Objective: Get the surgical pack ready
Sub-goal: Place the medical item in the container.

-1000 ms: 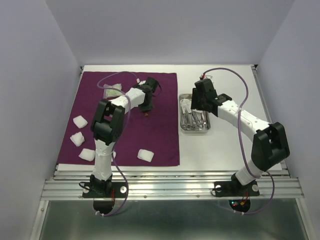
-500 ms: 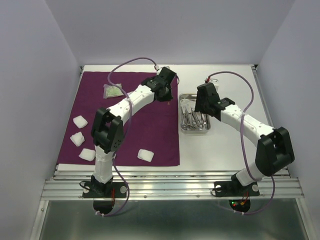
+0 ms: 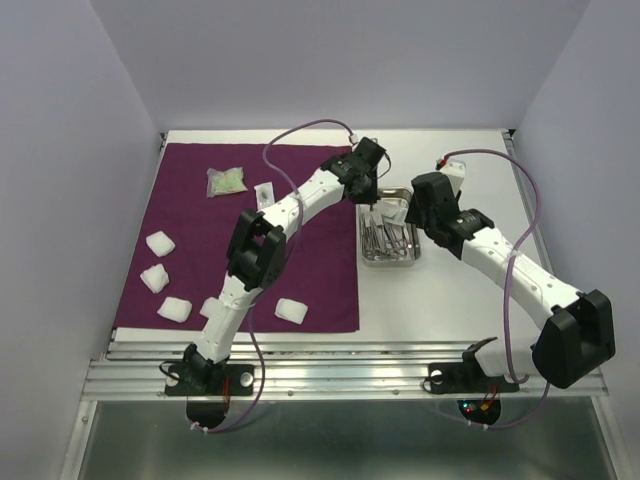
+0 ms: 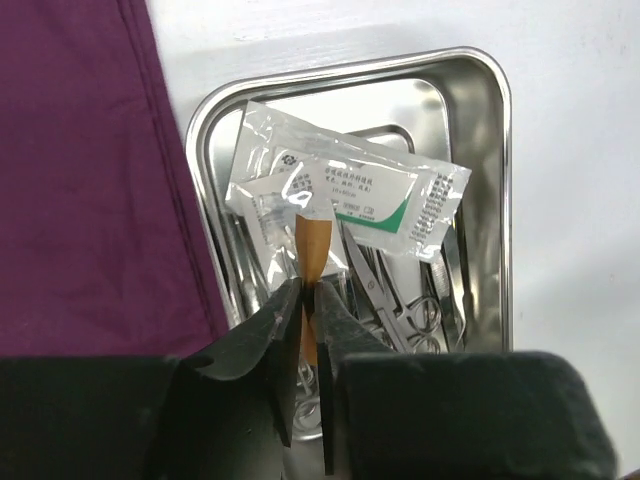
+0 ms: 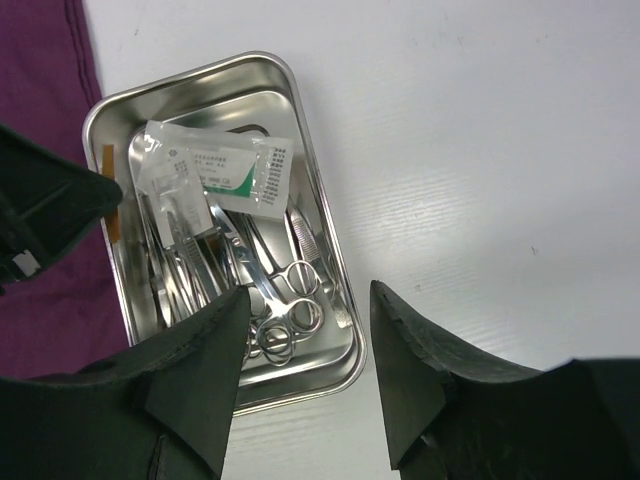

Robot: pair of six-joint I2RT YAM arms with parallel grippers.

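The purple drape (image 3: pixel 200 260) lies flat on the left of the table. The steel tray (image 3: pixel 390 260) stands just right of it, holding scissors and forceps (image 4: pixel 400 300) and a clear packet with green print (image 4: pixel 350 190). My left gripper (image 3: pixel 372 190) hangs over the tray's far left corner; in the left wrist view it (image 4: pixel 308 285) is shut on a thin orange strip (image 4: pixel 311 245). My right gripper (image 5: pixel 310 290) is open and empty above the tray's right edge. Several white gauze pads (image 3: pixel 160 243) lie on the drape.
A greenish packet (image 3: pixel 226 181) and a small clear packet (image 3: pixel 264 191) lie on the drape's far part. One gauze pad (image 3: pixel 291 310) lies near the drape's front right corner. White walls close in the table on three sides. Bare white tabletop (image 3: pixel 470 300) lies right of the tray.
My left arm has swung right from the middle of the drape to over the tray, still holding the orange strip. My right gripper has drawn back to the right of the tray.
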